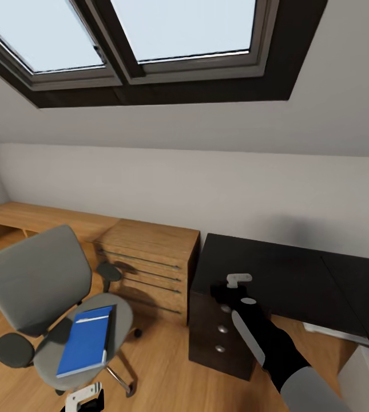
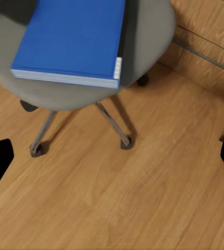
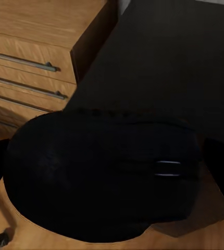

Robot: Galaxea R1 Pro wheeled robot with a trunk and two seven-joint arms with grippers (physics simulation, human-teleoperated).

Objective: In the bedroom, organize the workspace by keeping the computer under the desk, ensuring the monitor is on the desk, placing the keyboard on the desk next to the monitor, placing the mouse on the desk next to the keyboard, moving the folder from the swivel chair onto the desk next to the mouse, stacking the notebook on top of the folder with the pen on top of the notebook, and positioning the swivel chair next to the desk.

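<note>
The right tool (image 1: 225, 294) is clamped on the black mouse (image 3: 101, 174), held above the near left end of the black counter (image 1: 287, 280). The blue folder (image 1: 87, 340) lies on the swivel chair (image 1: 41, 286) at left. The left tool (image 1: 84, 397) hangs near the chair, fingers spread apart.

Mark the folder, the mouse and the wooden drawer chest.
folder (image 1: 86, 341): head view, middle of its blue cover.
mouse (image 3: 99, 174): right wrist view, its black top.
wooden drawer chest (image 1: 150, 237): head view, its top.
</note>
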